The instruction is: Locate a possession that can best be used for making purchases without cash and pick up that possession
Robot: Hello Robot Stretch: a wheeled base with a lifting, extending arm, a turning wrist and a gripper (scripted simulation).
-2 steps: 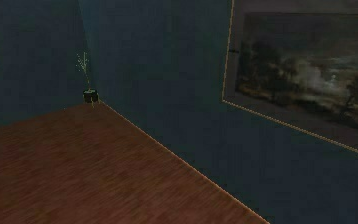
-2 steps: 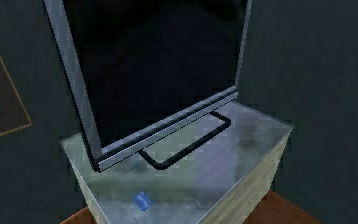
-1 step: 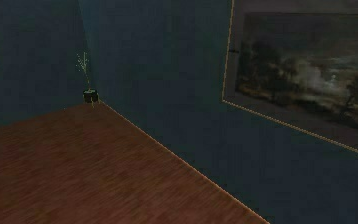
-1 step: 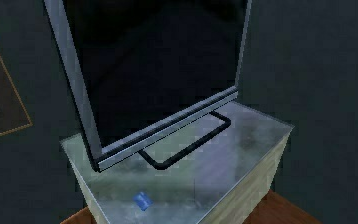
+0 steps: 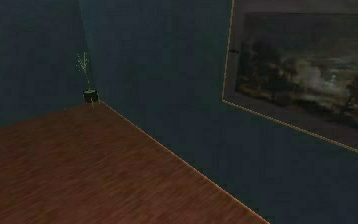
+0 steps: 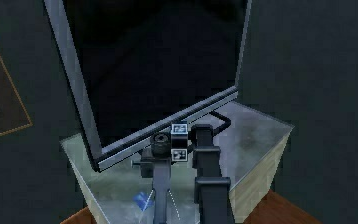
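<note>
Arm: dark square bar rising from the arm side view's bottom edge, ending against a pale desk. End effector: dark body with two thin fingers reaching toward the desk's near edge; with the desk top and a small item behind its far end, it cannot be told whether it holds anything. Small blue blob: just beside the fingers, lying on the desk's top, low in the arm side view; too small to name, so whether it is the payment card sought cannot be told, nor whether the fingers touch it. Television: large dark screen in a grey frame, standing on the desk and taking most of its top. Framed picture: on the wall at the arm side view's left. Wood floor, potted plant in the far corner, large landscape painting on the blue wall: forward view, no small possessions among them. Handling note, as judgement: a payment card would be very light, thin, stiff and smooth, prone to slide when nudged; lying flat it offers little to grasp, so best taken across its two long edges, or at any part overhanging an edge.
</note>
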